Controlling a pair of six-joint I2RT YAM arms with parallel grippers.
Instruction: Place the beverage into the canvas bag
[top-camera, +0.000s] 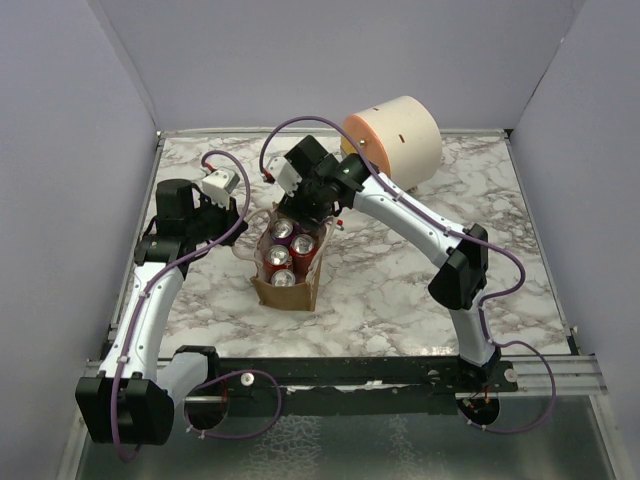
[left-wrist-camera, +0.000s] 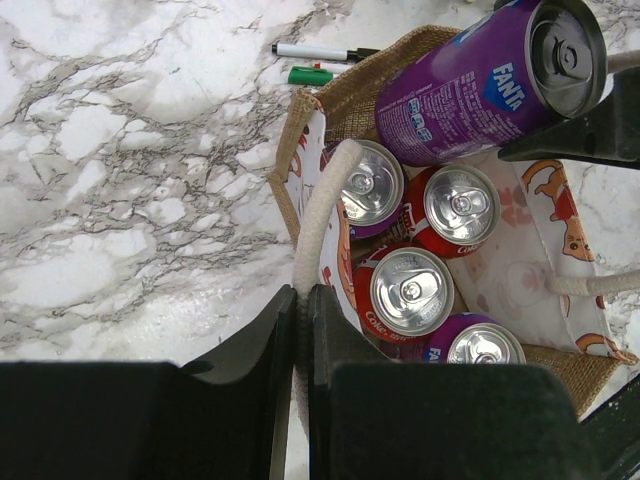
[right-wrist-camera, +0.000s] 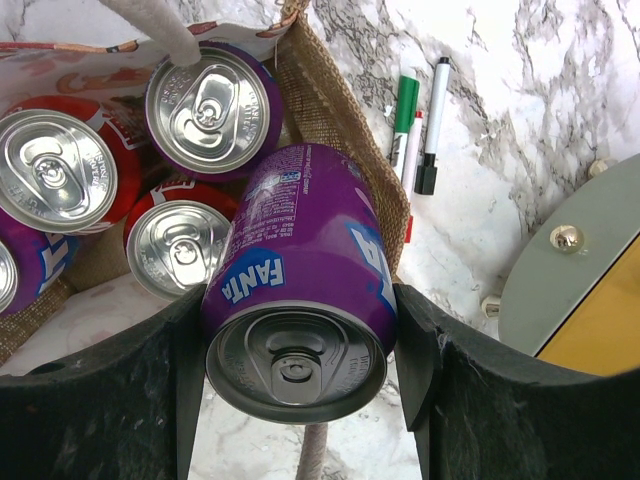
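The tan canvas bag (top-camera: 287, 291) stands mid-table with several red and purple cans upright inside (left-wrist-camera: 412, 290). My right gripper (top-camera: 300, 203) is shut on a purple Fanta can (right-wrist-camera: 300, 250), held tilted over the bag's far rim, its bottom end dipping into the opening. The can also shows in the left wrist view (left-wrist-camera: 470, 85). My left gripper (left-wrist-camera: 300, 305) is shut on the bag's white loop handle (left-wrist-camera: 322, 210) at the bag's left side. The bag's burlap wall (right-wrist-camera: 335, 115) lies just under the held can.
A cream-and-orange drum (top-camera: 395, 140) lies at the back, right behind the right wrist, and its base shows in the right wrist view (right-wrist-camera: 570, 270). Green and black-capped markers (right-wrist-camera: 420, 115) lie on the marble between bag and drum. Enclosure walls stand on three sides.
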